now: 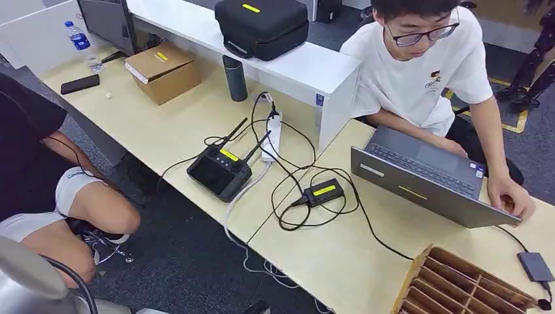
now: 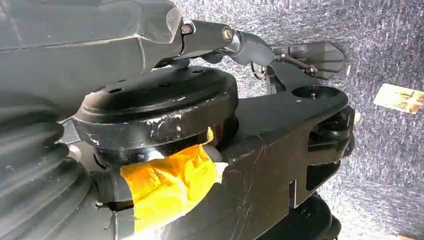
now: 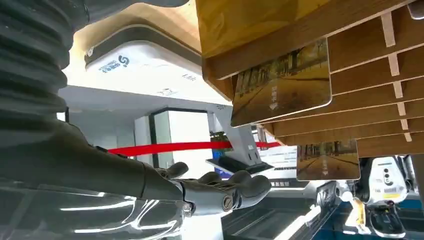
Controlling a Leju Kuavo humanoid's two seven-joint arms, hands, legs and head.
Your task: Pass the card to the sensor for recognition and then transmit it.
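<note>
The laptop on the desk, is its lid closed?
No, the laptop is open, and a person's hand rests at its edge.

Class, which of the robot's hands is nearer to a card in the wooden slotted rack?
Right. The right hand is beside the nearest card in the wooden slotted rack; the left hand hangs over carpet.

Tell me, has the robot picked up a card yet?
Not yet, nothing looks done. A card sits in the wooden rack, and the right hand near it holds nothing. The left hand hangs empty over the carpet. To do: take a card, show it to the sensor, maybe the small dark box on the table, then pass it on.
</note>
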